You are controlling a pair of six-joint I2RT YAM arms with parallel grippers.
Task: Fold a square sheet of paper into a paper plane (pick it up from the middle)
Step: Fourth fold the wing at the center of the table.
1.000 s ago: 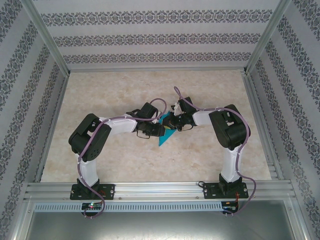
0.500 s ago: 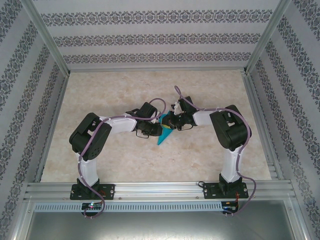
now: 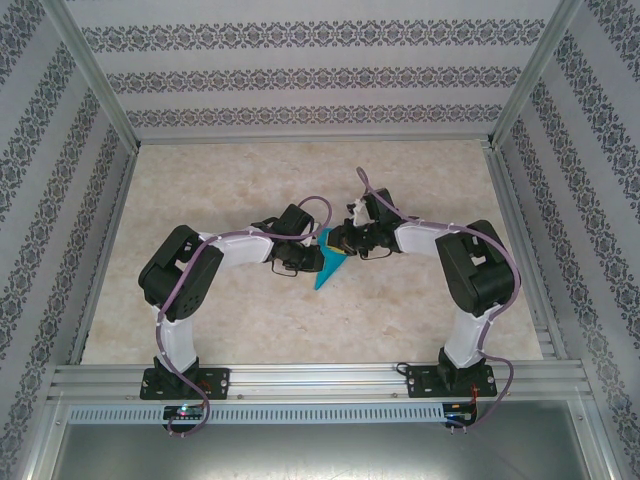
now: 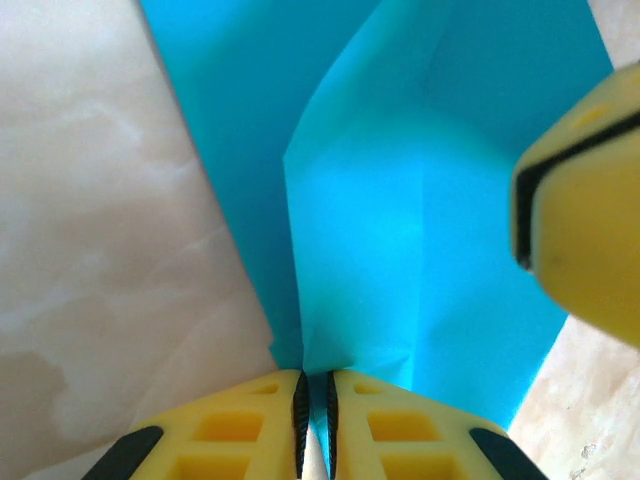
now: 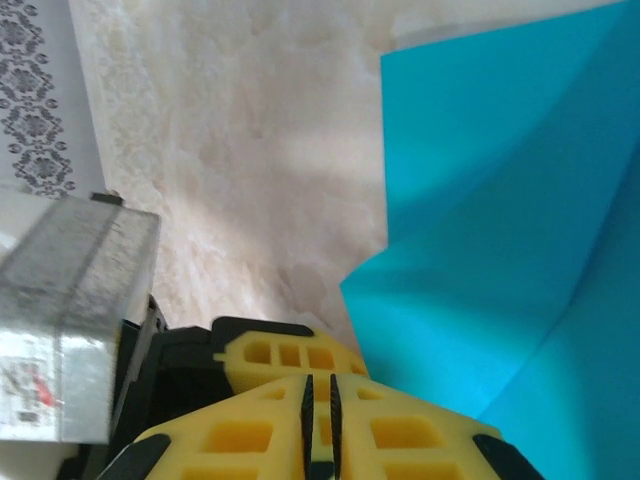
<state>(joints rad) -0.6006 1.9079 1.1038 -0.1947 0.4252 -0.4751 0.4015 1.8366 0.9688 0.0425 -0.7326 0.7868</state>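
Left gripper [image 4: 315, 400], seen from its wrist camera: 2 yellow ribbed jaws pressed together, pinching a raised ridge of the square sheet of paper [image 4: 400, 200] right at their tips. The teal-blue paper fans upward and away from that pinch in several flat facets, with 1 sharp crease running up its middle.

Right gripper [image 5: 320, 400], seen from its wrist camera: 2 yellow jaws closed to a thin slit. The paper's edge reaches the side of 1 jaw, but I cannot tell whether any layer is caught between them.

From above, both grippers meet near the middle of the table [image 3: 240, 180], and the paper lies between them as a narrow wedge, its point aimed toward the arm bases.

Progress, as a judgement: the sheet is no longer flat, with at least 1 fold made and a pointed outline. It does not yet read as a slim dart with wings, so the wing creases and final shaping look undone.

Materials: thin, matte, plain paper that bends easily. The table is pale and marble-patterned. The walls [image 3: 300, 80] carry grey ornamental stripes, and a ribbed aluminium rail [image 3: 320, 375] holds the arm bases.
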